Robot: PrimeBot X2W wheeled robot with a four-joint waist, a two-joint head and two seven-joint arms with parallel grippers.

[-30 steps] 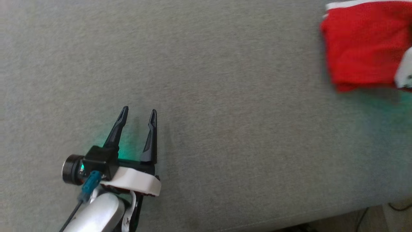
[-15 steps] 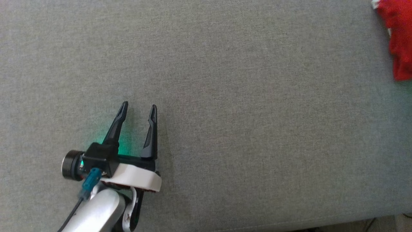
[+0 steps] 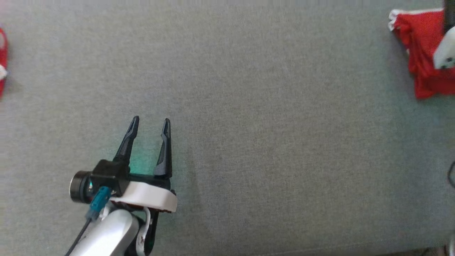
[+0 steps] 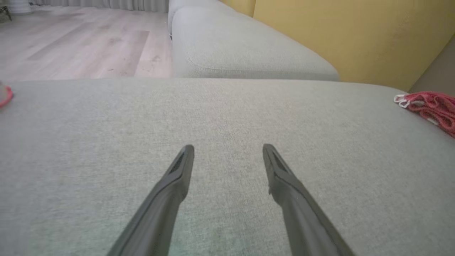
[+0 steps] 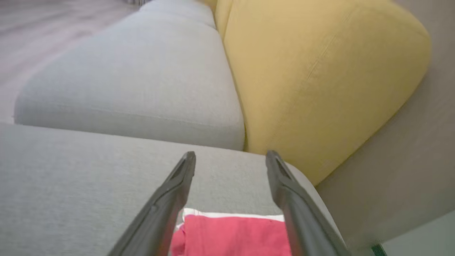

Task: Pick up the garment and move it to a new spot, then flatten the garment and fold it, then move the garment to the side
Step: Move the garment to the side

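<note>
The garment (image 3: 421,53), a red piece with white trim, lies in rumpled layers on the grey sofa seat (image 3: 249,106), at 2 o'clock in the head view. The right gripper (image 5: 231,154) hangs above it with its fingers apart and clamped on nothing. The cloth shows between them at 6 o'clock in the right wrist view. The left gripper (image 3: 151,120) sits at 7 o'clock in the head view, well apart from the garment, fingers apart and empty. Expect the garment to be light, soft and limp, so it will probably sag, drag and come unfolded when lifted. Take hold at a trimmed edge or corner and pinch all layers together, not the loose middle. A second red item (image 3: 1,60) lies at 9 o'clock.
</note>
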